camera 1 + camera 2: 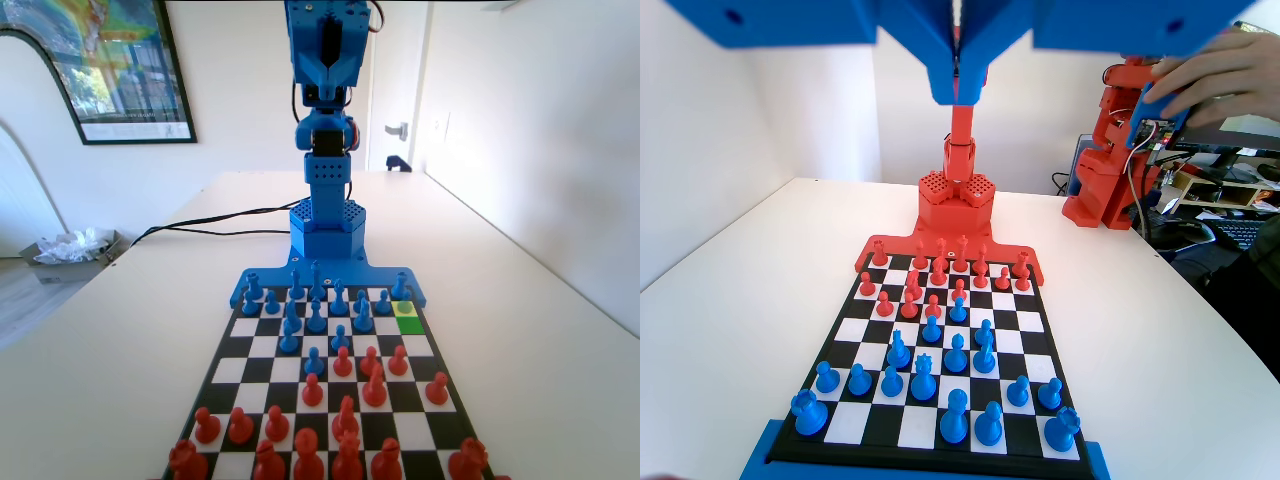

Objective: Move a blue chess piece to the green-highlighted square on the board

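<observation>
Gripper (pixel 958 85) poised high above the board (pixel 250 345), my jaws pressed together on nothing. Blue chess piece (pixel 383 303) waits beside the green-highlighted square (pixel 407 324); a taller blue piece (pixel 399 289) stands just behind that square, and crowded neighbours could be toppled as I descend.

No lettering can be read anywhere; the framed poster (pixel 105 65) on the wall may carry print along its bottom edge, too blurred to read.
</observation>
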